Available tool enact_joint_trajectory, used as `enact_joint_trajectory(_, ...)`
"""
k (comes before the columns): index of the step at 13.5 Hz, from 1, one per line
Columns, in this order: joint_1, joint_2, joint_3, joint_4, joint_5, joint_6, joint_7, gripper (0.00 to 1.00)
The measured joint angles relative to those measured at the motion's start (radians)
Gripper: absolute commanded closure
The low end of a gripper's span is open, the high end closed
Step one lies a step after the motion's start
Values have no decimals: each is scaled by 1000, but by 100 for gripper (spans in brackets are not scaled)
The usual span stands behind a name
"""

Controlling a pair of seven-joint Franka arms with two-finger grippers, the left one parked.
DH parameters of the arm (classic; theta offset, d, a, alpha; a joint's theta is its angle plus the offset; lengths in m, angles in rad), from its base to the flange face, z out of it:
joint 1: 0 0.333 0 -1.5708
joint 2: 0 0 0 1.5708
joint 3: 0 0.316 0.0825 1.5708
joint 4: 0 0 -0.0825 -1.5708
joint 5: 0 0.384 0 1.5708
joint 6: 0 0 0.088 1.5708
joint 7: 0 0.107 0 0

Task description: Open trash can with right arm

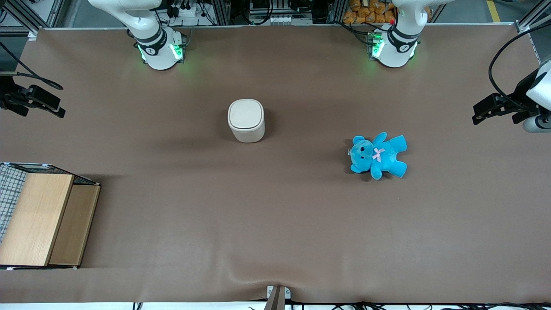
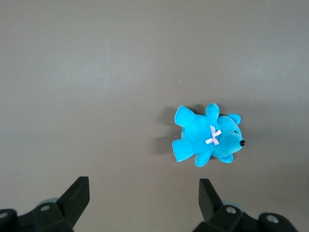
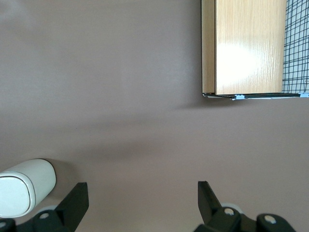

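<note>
No readable text, labels, brand marks or numbers anywhere. Trash can (image 1: 246, 120): plain cream surface, no marking. Teddy (image 1: 378, 155): pink bow only, no tag legible. Wooden box (image 1: 43, 219): bare grain. Arm bases carry small dark round marks, too small to read. Gripper (image 3: 140, 203), fingers spread above the tabletop (image 1: 275, 224): unmarked.

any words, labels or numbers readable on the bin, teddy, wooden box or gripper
No readable text anywhere.
trash can: plain cream lid and body, no label.
teddy: only a pink bow, no tag legible.
wooden box: bare wood grain.
gripper, open above the table near the trash can: no markings visible.
</note>
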Motion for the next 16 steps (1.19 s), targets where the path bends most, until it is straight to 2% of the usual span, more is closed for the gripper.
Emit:
enact_joint_trajectory(12,4,15,7,0,1,-15,-2,0)
enact_joint_trajectory(16,56,17,16,0,8,-51,-2,0)
